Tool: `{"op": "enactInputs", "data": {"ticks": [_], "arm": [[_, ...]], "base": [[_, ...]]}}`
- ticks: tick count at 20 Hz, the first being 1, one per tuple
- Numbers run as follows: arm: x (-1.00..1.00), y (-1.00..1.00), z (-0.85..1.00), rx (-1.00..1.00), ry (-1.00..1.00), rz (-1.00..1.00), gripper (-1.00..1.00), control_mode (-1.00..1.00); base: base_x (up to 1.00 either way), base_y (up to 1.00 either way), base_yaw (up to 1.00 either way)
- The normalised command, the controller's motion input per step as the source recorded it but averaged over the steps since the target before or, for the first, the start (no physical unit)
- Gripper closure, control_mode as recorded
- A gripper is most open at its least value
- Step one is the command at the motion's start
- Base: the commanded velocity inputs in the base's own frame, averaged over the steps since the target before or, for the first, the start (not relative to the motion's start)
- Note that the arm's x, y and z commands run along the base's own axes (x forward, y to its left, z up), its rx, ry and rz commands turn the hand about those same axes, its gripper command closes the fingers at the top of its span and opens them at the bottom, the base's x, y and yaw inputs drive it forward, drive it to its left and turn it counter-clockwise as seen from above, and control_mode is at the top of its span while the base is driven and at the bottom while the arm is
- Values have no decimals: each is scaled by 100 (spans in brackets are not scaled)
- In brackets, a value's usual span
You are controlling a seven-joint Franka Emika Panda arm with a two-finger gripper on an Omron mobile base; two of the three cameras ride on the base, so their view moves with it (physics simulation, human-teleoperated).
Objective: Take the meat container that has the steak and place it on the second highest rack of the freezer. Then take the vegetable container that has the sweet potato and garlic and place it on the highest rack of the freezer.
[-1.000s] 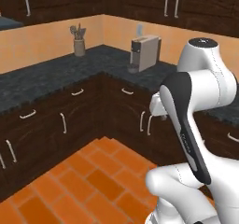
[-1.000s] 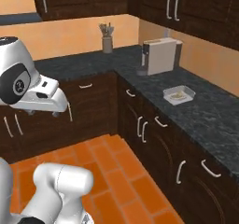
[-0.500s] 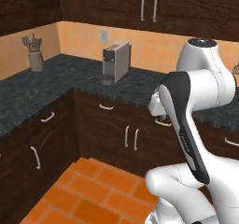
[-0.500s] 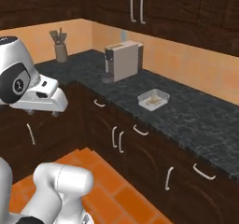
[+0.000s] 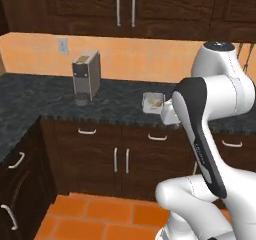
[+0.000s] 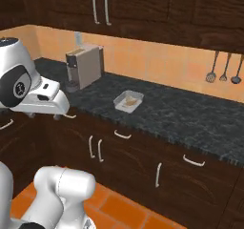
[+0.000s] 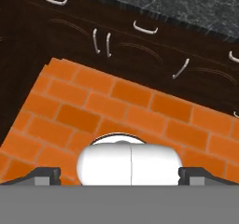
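Dark speckled stone makes up the tabletop (image 6: 190, 113), which runs across the middle of both base views above a row of dark wooden cabinets. One shallow pale container (image 6: 128, 100) sits on it, near the centre of the right base view; in the left base view the same container (image 5: 153, 102) lies right of centre, its right end cut off by the white arm. Something tan lies inside it, too small and blurred to name, so I cannot tell which food it holds. One boxy grey coffee machine (image 6: 84, 67) stands upright on the tabletop well to the left of the container, in the upper left of the right base view. Three dark utensils (image 6: 223, 68) hang on the orange wall at the far right of that view. Two long vertical handles (image 5: 125, 5) show on the upper cabinet at the top of the left base view. In the hand view, the hand (image 7: 119, 174) points down at an orange brick floor (image 7: 140, 101), its two dark fingertips (image 7: 44, 174) standing far apart at the bottom corners with nothing between them. Five curved handles (image 7: 144, 28) on the lower cabinets can be counted across the top of that view, with a sixth cut off at the right edge.
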Motion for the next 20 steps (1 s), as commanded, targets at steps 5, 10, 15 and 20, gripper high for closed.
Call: {"op": "enactInputs", "data": {"ticks": [5,10,15,20], "arm": [[0,0,0,0,0,0,-100,100],[0,0,0,0,0,0,-100,100],[0,0,0,0,0,0,-100,100],[0,0,0,0,0,0,-100,100]], "base": [[72,54,-54],[49,30,-56],[48,38,-55],[50,55,-43]]}}
